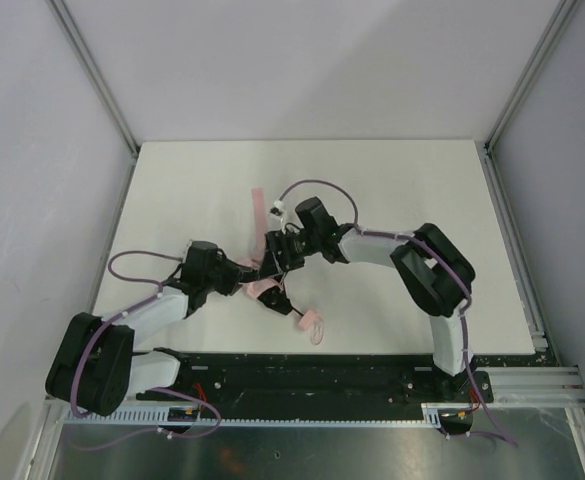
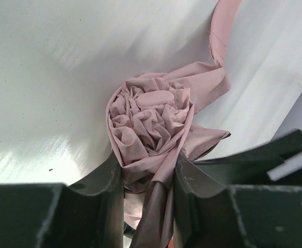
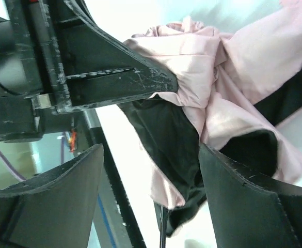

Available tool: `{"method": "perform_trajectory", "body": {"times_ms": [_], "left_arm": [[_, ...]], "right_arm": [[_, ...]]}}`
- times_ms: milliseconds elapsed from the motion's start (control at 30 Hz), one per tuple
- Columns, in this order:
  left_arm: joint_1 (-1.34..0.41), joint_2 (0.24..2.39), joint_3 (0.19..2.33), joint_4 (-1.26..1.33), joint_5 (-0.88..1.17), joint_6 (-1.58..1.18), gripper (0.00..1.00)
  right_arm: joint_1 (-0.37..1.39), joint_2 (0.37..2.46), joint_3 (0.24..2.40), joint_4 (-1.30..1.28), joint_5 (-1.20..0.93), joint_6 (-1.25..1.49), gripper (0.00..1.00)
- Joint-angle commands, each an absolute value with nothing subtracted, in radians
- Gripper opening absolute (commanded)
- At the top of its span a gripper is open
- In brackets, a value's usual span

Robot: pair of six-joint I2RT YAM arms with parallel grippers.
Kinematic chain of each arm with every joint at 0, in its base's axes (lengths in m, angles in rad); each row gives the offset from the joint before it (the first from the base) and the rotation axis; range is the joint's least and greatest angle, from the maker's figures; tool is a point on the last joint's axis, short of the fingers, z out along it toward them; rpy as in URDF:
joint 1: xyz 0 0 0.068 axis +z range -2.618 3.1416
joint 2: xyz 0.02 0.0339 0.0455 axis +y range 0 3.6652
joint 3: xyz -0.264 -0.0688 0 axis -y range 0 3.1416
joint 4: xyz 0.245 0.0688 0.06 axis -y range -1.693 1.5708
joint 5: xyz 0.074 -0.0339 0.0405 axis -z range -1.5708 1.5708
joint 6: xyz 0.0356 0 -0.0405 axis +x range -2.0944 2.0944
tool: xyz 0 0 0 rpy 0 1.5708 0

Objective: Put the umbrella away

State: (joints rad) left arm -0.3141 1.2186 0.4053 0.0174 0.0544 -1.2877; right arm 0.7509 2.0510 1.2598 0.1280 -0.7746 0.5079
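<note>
At bench (image 1: 412,200) centre, umbrella (image 1: 264,290) lies bundled, long axis roughly 11-to-5 o'clock. Fabric pinched by left fingers (image 2: 107,181), bundle ahead at 12 o'clock. Opposite, right fingers (image 3: 63,196) spread, straddling loose cloth; left arm nearer.

One pale pink umbrella (image 2: 151,119), one white table (image 1: 422,180) beneath the umbrella, and two grippers: the left gripper (image 2: 148,168) at the umbrella's left, the right gripper (image 3: 151,155) at its right.
</note>
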Motion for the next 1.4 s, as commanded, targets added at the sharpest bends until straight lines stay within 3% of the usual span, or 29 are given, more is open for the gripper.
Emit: {"method": "perform_trajectory", "body": {"times_ms": [0,333,733,933,1100,1200,1367], "left_arm": [[-0.314,1.204,0.368,-0.068,-0.021,-1.209,0.13],[-0.313,1.208,0.361,-0.068,-0.008,-1.213,0.13],[-0.312,1.21,0.374,-0.067,0.037,-1.23,0.13],[-0.312,1.207,0.386,-0.068,0.047,-1.223,0.17],[-0.311,1.207,0.41,-0.068,0.066,-1.193,0.43],[-0.312,1.222,0.422,-0.068,0.076,-1.181,0.62],[-0.313,1.253,0.423,-0.073,0.105,-1.183,0.8]], "right_arm": [[0.784,1.892,1.308,-0.069,-0.52,0.253,0.79],[1.084,1.899,1.303,-0.038,0.212,-0.027,0.8],[1.187,2.104,1.269,0.12,0.549,-0.14,0.69],[1.158,2.108,1.219,0.109,0.496,-0.092,0.34],[1.093,2.041,1.154,0.13,0.255,-0.031,0.11],[1.038,2.001,1.127,0.151,0.076,0.031,0.02],[0.938,1.975,1.114,0.195,-0.246,0.144,0.0]]}}
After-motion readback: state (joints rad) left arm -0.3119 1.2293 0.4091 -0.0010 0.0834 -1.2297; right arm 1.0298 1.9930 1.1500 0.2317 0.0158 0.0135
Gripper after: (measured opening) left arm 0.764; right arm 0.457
